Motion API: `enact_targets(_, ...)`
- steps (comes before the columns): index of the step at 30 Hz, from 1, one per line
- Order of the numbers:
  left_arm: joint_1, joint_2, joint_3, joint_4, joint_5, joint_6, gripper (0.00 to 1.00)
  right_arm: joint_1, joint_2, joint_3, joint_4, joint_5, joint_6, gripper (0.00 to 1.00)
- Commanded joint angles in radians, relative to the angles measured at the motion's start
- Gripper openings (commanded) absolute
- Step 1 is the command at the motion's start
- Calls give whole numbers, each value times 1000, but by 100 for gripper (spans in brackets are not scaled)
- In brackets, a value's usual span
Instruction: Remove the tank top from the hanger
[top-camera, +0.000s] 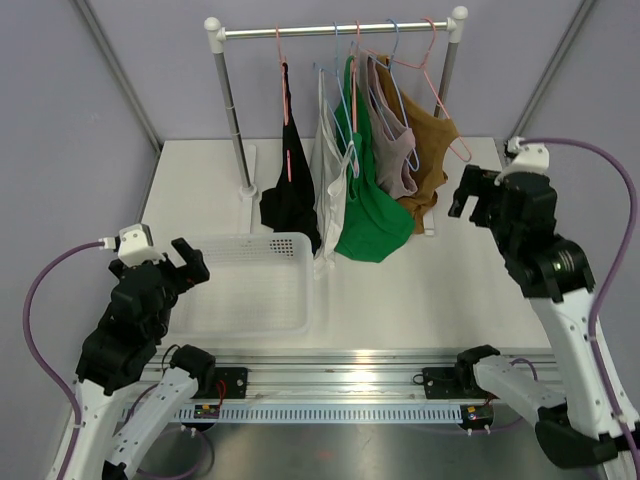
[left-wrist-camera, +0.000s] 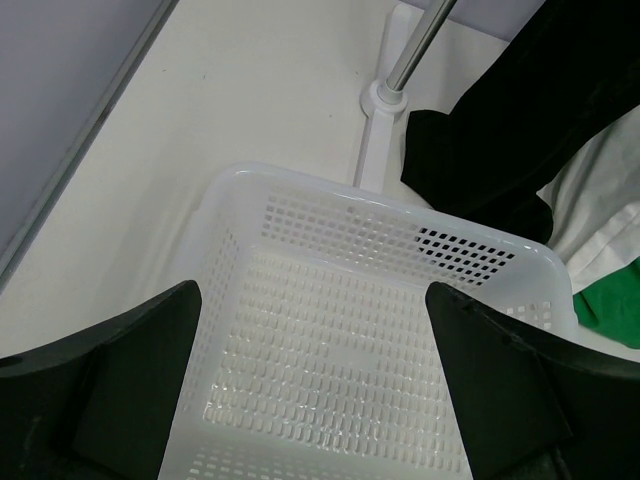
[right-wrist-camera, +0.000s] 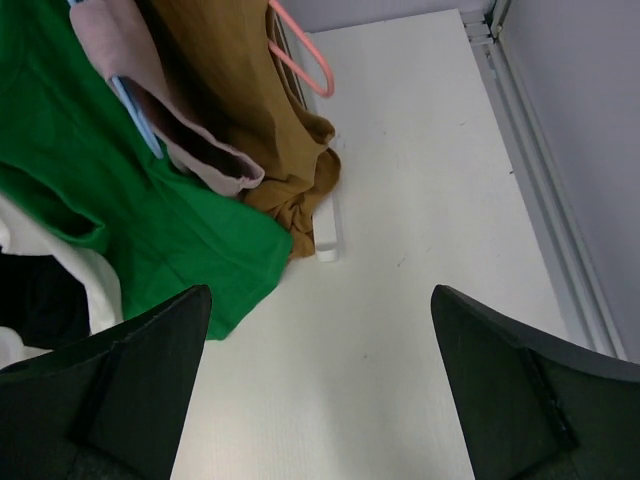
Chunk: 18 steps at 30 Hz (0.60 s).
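Left gripper (left-wrist-camera: 312, 300) wide open, empty, above white basket (left-wrist-camera: 300, 183) at near left. Right gripper (right-wrist-camera: 322, 300) wide open, empty, near brown tank top (right-wrist-camera: 220, 80) hanging on far rail (top-camera: 340, 31).

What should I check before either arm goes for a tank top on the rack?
1. Left hand open, holding nothing: ok.
2. Right hand open, holding nothing: ok.
3. Right hand apart from the brown top: ok.
4. White basket has nothing in it: ok.
5. Tops on hangers on the rail: ok.
6. Which top to take off: cannot tell.
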<state>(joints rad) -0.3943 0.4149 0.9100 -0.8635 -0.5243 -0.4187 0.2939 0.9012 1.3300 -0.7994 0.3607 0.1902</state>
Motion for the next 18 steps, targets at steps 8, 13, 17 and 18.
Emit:
enact_targets(8, 5, -8, -19, 89, 72, 32, 99, -172, 416, 400, 121, -141, -161, 99)
enact_targets(13, 5, -4, -22, 100, 113, 38, 99, -228, 605, 593, 92, -295, -287, 99)
enact_targets(17, 5, -5, -25, 109, 144, 47, 99, -251, 747, 782, 4, -442, -327, 95)
enact_targets(18, 5, -8, -26, 110, 153, 49, 99, -254, 774, 819, -9, -507, -337, 94)
